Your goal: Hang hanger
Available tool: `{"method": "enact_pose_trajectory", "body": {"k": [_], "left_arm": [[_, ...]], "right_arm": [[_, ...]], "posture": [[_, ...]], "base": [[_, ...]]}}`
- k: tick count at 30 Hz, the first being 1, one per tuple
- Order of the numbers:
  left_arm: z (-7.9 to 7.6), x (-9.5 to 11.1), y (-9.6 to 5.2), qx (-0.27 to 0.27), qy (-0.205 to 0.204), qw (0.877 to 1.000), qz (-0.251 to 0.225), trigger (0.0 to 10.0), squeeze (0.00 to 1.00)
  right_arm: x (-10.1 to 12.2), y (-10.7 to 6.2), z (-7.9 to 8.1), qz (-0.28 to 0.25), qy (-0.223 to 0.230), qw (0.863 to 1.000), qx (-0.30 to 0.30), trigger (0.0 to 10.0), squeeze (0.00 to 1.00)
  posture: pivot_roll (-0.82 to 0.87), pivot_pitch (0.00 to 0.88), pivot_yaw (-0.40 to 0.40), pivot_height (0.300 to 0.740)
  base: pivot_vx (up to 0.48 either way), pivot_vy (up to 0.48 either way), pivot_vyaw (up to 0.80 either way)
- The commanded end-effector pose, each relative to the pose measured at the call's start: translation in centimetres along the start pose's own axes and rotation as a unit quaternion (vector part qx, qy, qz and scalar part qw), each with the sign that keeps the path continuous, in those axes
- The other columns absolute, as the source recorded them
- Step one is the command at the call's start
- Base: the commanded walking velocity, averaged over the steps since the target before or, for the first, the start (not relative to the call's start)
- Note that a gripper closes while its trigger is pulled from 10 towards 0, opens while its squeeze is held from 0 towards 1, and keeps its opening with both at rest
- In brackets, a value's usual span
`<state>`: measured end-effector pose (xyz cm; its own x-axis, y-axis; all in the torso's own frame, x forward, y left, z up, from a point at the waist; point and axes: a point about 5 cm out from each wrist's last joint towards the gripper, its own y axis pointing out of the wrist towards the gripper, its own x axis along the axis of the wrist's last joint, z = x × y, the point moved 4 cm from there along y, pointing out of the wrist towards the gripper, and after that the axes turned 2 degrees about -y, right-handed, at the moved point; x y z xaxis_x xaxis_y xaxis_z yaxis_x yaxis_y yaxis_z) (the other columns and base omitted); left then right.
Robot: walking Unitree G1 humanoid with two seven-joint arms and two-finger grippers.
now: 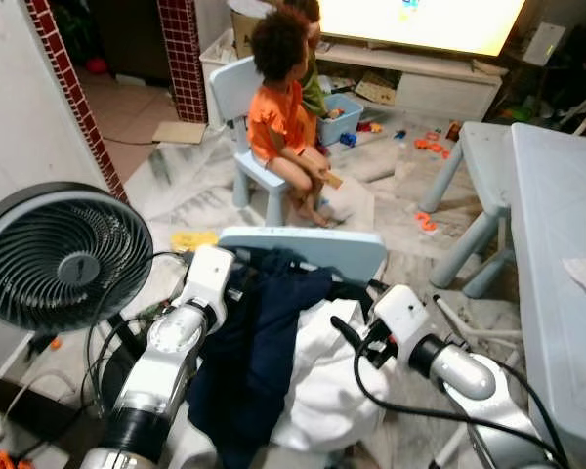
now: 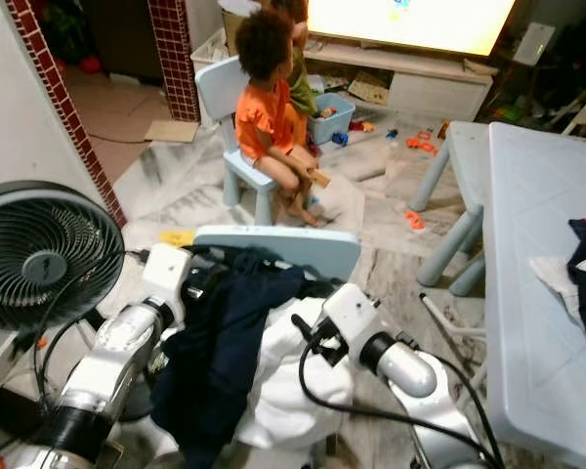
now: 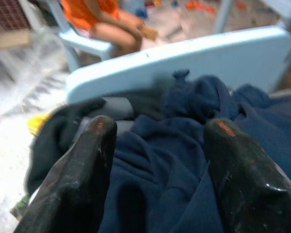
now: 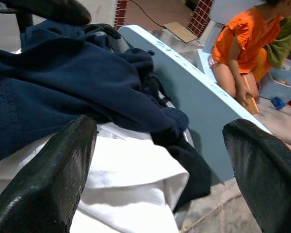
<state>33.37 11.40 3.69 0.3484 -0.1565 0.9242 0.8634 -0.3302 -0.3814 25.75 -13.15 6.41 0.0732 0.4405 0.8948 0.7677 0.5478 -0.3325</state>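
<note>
Hanger location cannot be told from where I stand; it may be lost in the laundry heaped on a pale blue chair (image 1: 303, 246), where only a grey curved piece (image 3: 112, 106) peeks from the folds just beyond the left gripper.

Out to the left of that gripper's arm stands a black round fan (image 1: 61, 256). The left arm (image 1: 171, 342) is bent at the elbow and stretched forward, its wrist at the top of the pile. The left gripper (image 3: 160, 127) is spread apart, nothing held, its two black fingers (image 3: 87, 160) resting over the folds of a navy garment (image 1: 259, 342) that drapes down between both arms. A black cloth (image 3: 58, 131) lies just beside its one finger.

A white garment (image 1: 322, 381) lies below the navy one, directly ahead of the right gripper (image 4: 160, 128). The right arm (image 1: 459, 371) angles in low from the side, wrist turned toward the pile. Its fingers (image 4: 53, 174) stand wide apart, gripping nothing, near the white cloth.

Beyond both grippers, past the chair's back, a person in an orange shirt (image 1: 278, 107) sits on a small chair. Off to the right gripper's right runs a pale blue table (image 1: 557, 254).
</note>
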Motion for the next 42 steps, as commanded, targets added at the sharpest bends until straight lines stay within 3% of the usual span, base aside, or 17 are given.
{"method": "enact_pose_trajectory", "body": {"k": [1,6,7,8,9,14,20,25,29,30,31,35,42], "left_arm": [[-0.5,-0.4,0.7,-0.018,-0.006,0.999,0.027,10.0,0.00],[-2.5,-1.4,1.7,-0.069,-0.028,0.996,0.057,10.0,0.00],[-2.8,-1.8,1.8,-0.071,-0.032,0.995,0.063,3.5,0.00],[-2.8,-1.8,1.8,-0.071,-0.032,0.995,0.063,3.5,0.00],[-3.3,-2.3,1.9,-0.085,-0.035,0.993,0.073,0.0,0.00],[-4.3,-4.1,2.0,-0.110,-0.021,0.987,0.112,0.0,0.00],[-3.6,-5.1,1.8,-0.099,-0.022,0.986,0.129,0.0,0.00],[-2.0,-5.7,0.9,-0.053,-0.062,0.990,0.113,0.0,0.00],[-0.7,-4.9,-0.2,-0.012,-0.109,0.991,0.072,0.0,0.00],[-0.7,-4.9,-0.2,-0.012,-0.109,0.991,0.072,0.0,0.00],[-0.5,-3.8,-1.3,-0.006,-0.126,0.991,0.037,0.0,0.00],[-0.7,-3.3,-1.8,-0.009,-0.137,0.990,0.019,0.0,0.00],[-2.3,-5.4,-4.8,-0.038,-0.146,0.985,0.082,0.0,0.00]], "right_arm": [[0.2,-0.6,-0.1,0.006,-0.003,1.000,0.008,10.0,0.00],[-1.0,-1.9,1.1,0.037,-0.016,0.998,0.045,10.0,0.00],[-1.2,-2.0,1.2,0.040,-0.017,0.998,0.045,10.0,0.00],[-1.2,-2.0,1.2,0.040,-0.017,0.998,0.045,10.0,0.00],[-1.2,-2.2,1.2,0.043,-0.016,0.998,0.045,10.0,0.00],[-1.4,-2.8,1.0,0.052,-0.012,0.997,0.048,10.0,0.00],[-1.3,-2.4,0.8,0.056,-0.013,0.997,0.049,10.0,0.00],[-1.2,-1.8,1.0,0.053,-0.024,0.997,0.054,10.0,0.00],[-1.3,-1.8,0.6,0.056,-0.024,0.997,0.046,10.0,0.00],[-1.3,-1.8,0.6,0.056,-0.024,0.997,0.046,10.0,0.00],[-1.3,-1.4,0.6,0.055,-0.024,0.997,0.044,10.0,0.00],[-1.3,-1.1,0.8,0.053,-0.025,0.997,0.045,10.0,0.00],[-1.0,-0.6,0.4,0.047,-0.031,0.997,0.045,10.0,0.00]], "posture": [[-0.10,0.000,-0.032,0.740],[-0.13,0.000,-0.032,0.740],[-0.13,0.000,-0.032,0.740],[-0.13,0.000,-0.032,0.740],[-0.14,0.000,-0.035,0.740],[-0.15,0.000,-0.034,0.740],[-0.13,0.000,-0.037,0.740],[-0.12,0.000,-0.033,0.740],[-0.10,0.000,-0.032,0.740],[-0.10,0.000,-0.032,0.740],[-0.09,0.000,-0.033,0.740],[-0.08,0.000,-0.035,0.740],[-0.06,0.000,-0.033,0.740]], "base": [[0.000,0.000,0.00],[0.000,0.000,0.00],[0.000,0.000,0.00],[0.000,0.000,0.00],[0.000,0.000,0.00],[0.000,0.000,0.00],[0.000,0.000,0.00],[0.000,0.000,0.00],[0.000,0.000,0.00],[0.000,0.000,0.00],[0.000,0.000,0.00],[0.000,0.000,0.00],[0.000,0.000,0.00]]}}
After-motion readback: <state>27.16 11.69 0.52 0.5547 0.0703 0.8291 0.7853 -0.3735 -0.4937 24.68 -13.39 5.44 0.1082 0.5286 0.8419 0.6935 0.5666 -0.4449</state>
